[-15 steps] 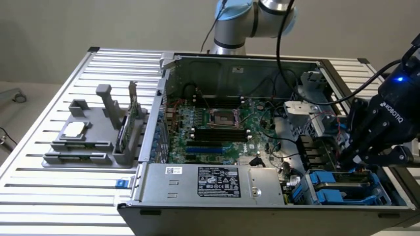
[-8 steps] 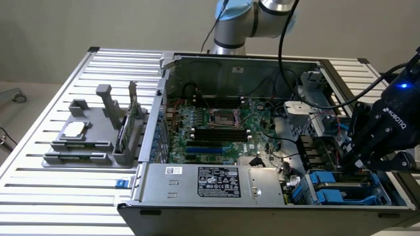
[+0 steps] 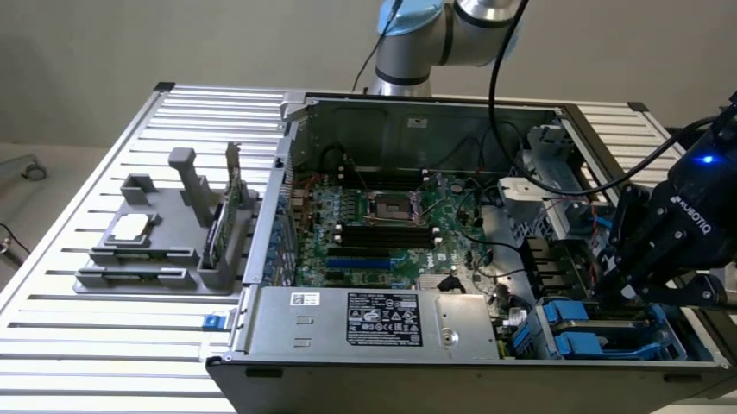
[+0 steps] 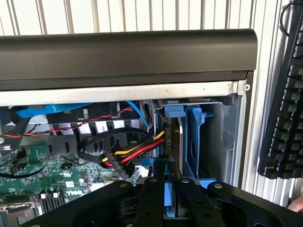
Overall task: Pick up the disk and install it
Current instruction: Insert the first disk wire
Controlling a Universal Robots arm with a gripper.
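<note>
Item: hand (image 4: 169, 201), fingers closed narrowly on the blue-framed disk (image 4: 171, 142), held on edge so it lines up with the drive bay (image 4: 215, 137) in the open computer case (image 3: 345, 323)

I'm seeing green motherboard (image 3: 386, 220) lying in open case | grey plastic fixture (image 3: 161, 246) sitting on slatted table (image 3: 69, 345) | black keyboard (image 4: 284, 109) lying beside case

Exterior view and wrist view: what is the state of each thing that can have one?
computer case, open, side panel off.
gripper, down at the drive bay, jaws shut on the disk.
disk, upright on edge, gripped at the bay.
processor chip, lying flat on the grey stand, outside the case.
</note>
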